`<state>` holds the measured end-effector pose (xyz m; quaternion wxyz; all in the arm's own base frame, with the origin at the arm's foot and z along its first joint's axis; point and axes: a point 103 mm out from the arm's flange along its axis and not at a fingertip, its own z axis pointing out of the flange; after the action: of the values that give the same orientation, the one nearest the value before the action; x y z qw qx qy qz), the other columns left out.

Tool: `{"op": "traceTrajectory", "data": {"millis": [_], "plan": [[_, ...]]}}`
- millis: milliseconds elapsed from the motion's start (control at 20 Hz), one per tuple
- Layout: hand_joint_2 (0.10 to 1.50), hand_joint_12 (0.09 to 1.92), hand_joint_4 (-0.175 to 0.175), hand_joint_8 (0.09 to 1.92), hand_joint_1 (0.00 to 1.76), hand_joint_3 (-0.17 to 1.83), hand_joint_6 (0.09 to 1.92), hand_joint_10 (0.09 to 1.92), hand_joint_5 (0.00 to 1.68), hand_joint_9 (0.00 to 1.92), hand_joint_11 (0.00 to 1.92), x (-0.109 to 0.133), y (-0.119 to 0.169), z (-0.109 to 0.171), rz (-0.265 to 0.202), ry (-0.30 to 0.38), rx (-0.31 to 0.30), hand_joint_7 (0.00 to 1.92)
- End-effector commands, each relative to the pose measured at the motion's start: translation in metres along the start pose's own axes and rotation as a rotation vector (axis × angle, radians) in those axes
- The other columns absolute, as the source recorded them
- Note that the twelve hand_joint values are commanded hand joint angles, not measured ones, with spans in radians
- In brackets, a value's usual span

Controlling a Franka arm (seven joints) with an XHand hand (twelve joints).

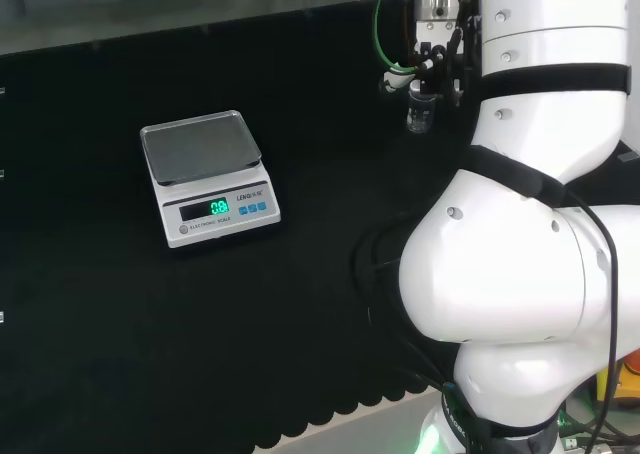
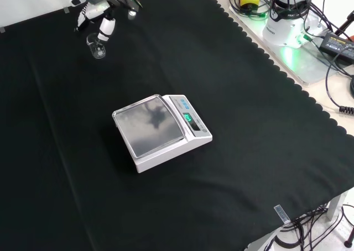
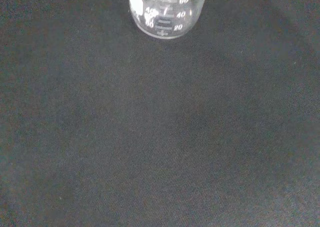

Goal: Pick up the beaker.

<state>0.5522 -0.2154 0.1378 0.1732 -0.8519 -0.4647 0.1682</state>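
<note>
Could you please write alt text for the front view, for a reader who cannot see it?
A black and white robot hand reaches a small clear glass beaker at the top left of a black cloth. A white digital scale sits mid-cloth.

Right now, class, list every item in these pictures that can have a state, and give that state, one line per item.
beaker: clear glass, upright on the black cloth, looks empty.
robot hand: right above the beaker, fingers reaching down at it; whether they are closed on it cannot be told.
scale: switched on, green digits lit, nothing on its pan.
black cloth: spread flat over the bench.
</note>
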Motion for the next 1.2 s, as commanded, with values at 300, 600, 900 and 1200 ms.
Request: {"op": "traceTrajectory", "data": {"millis": [300, 600, 900, 1200], "plan": [[0.92, 1.47, -0.139, 0.75, 0.41, 0.09, 0.09, 0.88, 0.36, 0.24, 0.32, 0.005, 0.008, 0.018, 0.011, -0.024, 0.034, 0.17], [0.94, 1.45, -0.132, 0.76, 0.49, 0.1, 0.09, 0.87, 0.38, 0.27, 0.37, 0.01, 0.011, 0.022, 0.017, -0.022, 0.038, 0.19], [0.97, 1.4, -0.123, 0.75, 0.59, 0.13, 0.09, 0.83, 0.41, 0.35, 0.45, 0.013, 0.019, 0.018, 0.036, -0.037, 0.028, 0.25], [0.95, 1.34, -0.114, 0.7, 0.72, 0.21, 0.09, 0.74, 0.45, 0.49, 0.56, 0.013, 0.031, 0.019, 0.066, -0.068, 0.05, 0.37]]}}
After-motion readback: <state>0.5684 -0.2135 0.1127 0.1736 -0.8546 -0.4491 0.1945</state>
